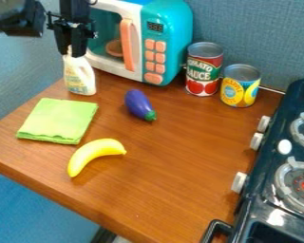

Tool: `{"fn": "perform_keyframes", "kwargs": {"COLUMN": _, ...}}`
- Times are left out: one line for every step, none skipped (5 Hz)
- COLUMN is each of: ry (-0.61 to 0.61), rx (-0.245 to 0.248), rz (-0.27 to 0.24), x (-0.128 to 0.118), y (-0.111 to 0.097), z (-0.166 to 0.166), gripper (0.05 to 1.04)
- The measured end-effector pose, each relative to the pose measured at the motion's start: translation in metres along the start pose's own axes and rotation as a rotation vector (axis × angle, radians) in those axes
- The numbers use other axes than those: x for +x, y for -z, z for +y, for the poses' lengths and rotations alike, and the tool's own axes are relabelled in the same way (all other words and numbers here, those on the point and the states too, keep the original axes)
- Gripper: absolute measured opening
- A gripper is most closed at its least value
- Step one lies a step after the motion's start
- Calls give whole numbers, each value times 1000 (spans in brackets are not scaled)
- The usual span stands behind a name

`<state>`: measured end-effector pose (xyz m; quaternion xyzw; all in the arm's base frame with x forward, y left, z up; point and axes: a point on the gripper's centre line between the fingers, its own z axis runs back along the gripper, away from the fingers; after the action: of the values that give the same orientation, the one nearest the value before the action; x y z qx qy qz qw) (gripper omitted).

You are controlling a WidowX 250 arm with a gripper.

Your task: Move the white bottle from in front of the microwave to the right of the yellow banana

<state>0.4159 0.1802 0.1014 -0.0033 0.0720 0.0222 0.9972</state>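
At the upper left the black gripper hangs down over the top of a white bottle with a printed label. The gripper overlaps the bottle's neck and hides part of it; whether it holds the bottle cannot be told. The bottle is upright near the table's left back edge. In front of it lies a folded green cloth. A purple eggplant with a green tip is to the bottle's right, and a yellow banana lies nearer the front.
A teal and white toy microwave stands behind, close to the gripper's right. Two cans, a tomato sauce can and a yellow-labelled can, stand at the back right. A dark toy stove borders the wooden table on the right.
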Motion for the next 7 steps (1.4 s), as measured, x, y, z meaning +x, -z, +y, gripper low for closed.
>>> {"fn": "perform_keyframes", "kwargs": {"ry": 4, "rx": -5, "rz": -2, "x": -7, "y": -1, "z": -4, "gripper": 371}}
{"fn": "perform_keyframes", "kwargs": {"ry": 7, "rx": -14, "rz": -17, "x": -12, "y": -5, "z": -7, "gripper": 370}}
{"fn": "perform_keyframes", "kwargs": {"ry": 22, "rx": -6, "rz": -60, "x": -20, "y": -21, "z": -11, "gripper": 370}}
{"fn": "perform_keyframes", "kwargs": {"ry": 54, "rx": -4, "rz": -111, "x": -28, "y": -39, "z": -23, "gripper": 370}}
{"fn": "perform_keyframes", "kwargs": {"ry": 147, "rx": 16, "rz": -145, "x": -44, "y": -54, "z": -65, "gripper": 370}}
{"fn": "perform_keyframes", "kwargs": {"ry": 256, "rx": 23, "rz": -103, "x": -57, "y": -48, "z": -113, "gripper": 370}}
{"fn": "perform_keyframes", "kwargs": {"ry": 318, "rx": 23, "rz": -69, "x": -73, "y": -34, "z": -142, "gripper": 370}}
